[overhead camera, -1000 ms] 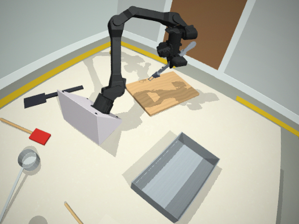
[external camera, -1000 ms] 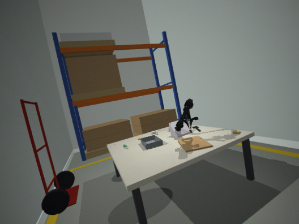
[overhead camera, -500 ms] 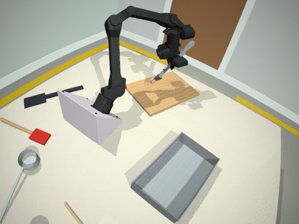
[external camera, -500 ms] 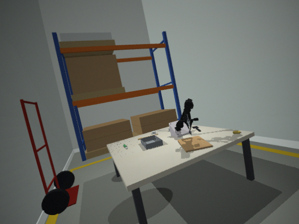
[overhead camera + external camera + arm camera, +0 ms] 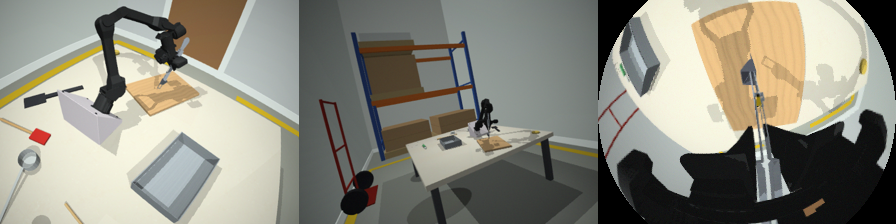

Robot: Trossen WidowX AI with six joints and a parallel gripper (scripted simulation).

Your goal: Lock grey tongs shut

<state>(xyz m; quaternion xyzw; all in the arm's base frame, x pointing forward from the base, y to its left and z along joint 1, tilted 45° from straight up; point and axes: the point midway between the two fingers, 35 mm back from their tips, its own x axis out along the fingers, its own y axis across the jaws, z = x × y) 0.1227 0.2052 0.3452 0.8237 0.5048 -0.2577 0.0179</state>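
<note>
My gripper [image 5: 171, 63] [image 5: 756, 128] is shut on the grey tongs [image 5: 162, 79] [image 5: 488, 130] [image 5: 757, 112], which stand steeply, at a slant, over the wooden board [image 5: 141, 97] [image 5: 497, 145] [image 5: 790, 30]. Their dark hinge end points down, close above the board, and the broad tips [image 5: 186, 43] point up behind the fingers. The two arms lie close together in the wrist view. Whether the lock inside the hinge has caught cannot be seen. The roasting tin [image 5: 198, 184] [image 5: 450, 144] [image 5: 650, 77] stands apart from the board and holds nothing.
A black spatula [image 5: 35, 100] lies behind the arm's pale base block [image 5: 80, 119]. A red-headed spatula [image 5: 39, 136] and a round metal strainer or ladle [image 5: 29, 160] lie on the left in the top view. A yellow object [image 5: 535, 132] [image 5: 863, 66] lies near a table edge.
</note>
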